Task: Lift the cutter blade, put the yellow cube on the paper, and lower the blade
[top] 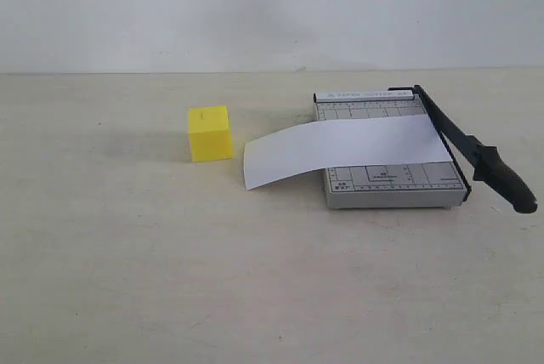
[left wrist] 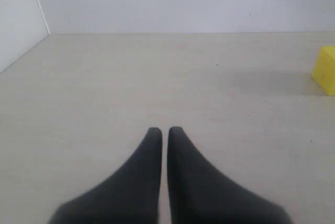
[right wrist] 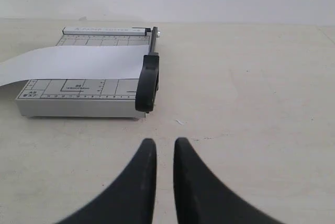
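Pale bench (top: pixel 127 279). Cutter blade (top: pixel 463 137) down, looks stiff; I'd grab fat handle end w/ right gripper (right wrist: pixel 165 143), barely ajar, empty. Left gripper (left wrist: pixel 164 130) shut, empty.

This looks like a robot test bench in a lab, not a home or office. A bare pale tabletop (top: pixel 170 279) runs back to a plain white wall (top: pixel 255 7), and a white side panel (left wrist: pixel 15 20) meets that wall at a corner. Set out on it are staged props: a grey cutter board (top: pixel 382 181) on the right and a yellow cube (top: pixel 209 133) to its left. The black right gripper (right wrist: pixel 165 141) hangs over the tabletop.
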{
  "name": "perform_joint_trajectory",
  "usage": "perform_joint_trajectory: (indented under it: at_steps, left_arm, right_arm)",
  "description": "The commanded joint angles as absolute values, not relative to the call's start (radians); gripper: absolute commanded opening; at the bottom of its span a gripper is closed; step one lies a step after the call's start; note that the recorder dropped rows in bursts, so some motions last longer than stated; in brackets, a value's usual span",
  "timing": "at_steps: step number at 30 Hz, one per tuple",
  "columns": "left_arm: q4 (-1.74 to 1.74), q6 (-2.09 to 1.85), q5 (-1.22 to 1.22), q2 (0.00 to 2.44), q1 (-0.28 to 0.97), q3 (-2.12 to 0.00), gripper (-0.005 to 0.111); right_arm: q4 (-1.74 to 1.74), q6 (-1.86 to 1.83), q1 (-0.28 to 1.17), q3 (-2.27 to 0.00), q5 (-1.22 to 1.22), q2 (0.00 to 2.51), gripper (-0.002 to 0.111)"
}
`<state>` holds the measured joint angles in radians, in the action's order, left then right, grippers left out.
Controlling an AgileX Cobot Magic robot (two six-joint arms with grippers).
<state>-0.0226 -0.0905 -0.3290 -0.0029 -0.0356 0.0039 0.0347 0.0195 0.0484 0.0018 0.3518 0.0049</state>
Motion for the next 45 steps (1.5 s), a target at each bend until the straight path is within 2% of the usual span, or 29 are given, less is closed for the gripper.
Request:
perform_joint_trajectory:
  at_steps: [1, 13, 21, 30, 36, 39, 45]
  left_arm:
    - [-0.021, -0.082, -0.313, 0.000, -0.038, 0.000, 0.004]
    - [-0.021, -0.082, -0.313, 0.000, -0.038, 0.000, 0.004]
    - [-0.021, -0.082, -0.313, 0.000, -0.038, 0.000, 0.004]
    - [-0.021, -0.082, -0.313, 0.000, -0.038, 0.000, 0.004]
    - [-0.021, -0.082, -0.313, 0.000, -0.038, 0.000, 0.004]
    - [-0.021, -0.082, -0.313, 0.000, -0.038, 0.000, 0.004]
    - [-0.021, -0.082, -0.313, 0.000, -0.038, 0.000, 0.004]
  right_arm:
    - [0.037, 0.020, 0.049, 0.000, 0.348, 0.000, 0.013]
    - [0.037, 0.021, 0.049, 0.000, 0.328, 0.000, 0.013]
    - [-0.196, 0.238, 0.049, 0.000, 0.171, 0.000, 0.013]
    - [-0.360, 0.238, 0.049, 0.000, 0.049, 0.000, 0.013]
    - [-0.349, 0.120, 0.049, 0.000, -0.164, 0.000, 0.013]
    - [-0.349, 0.110, 0.049, 0.000, -0.146, 0.097, 0.013]
    - [-0.349, 0.050, 0.049, 0.000, -0.157, 0.449, 0.013]
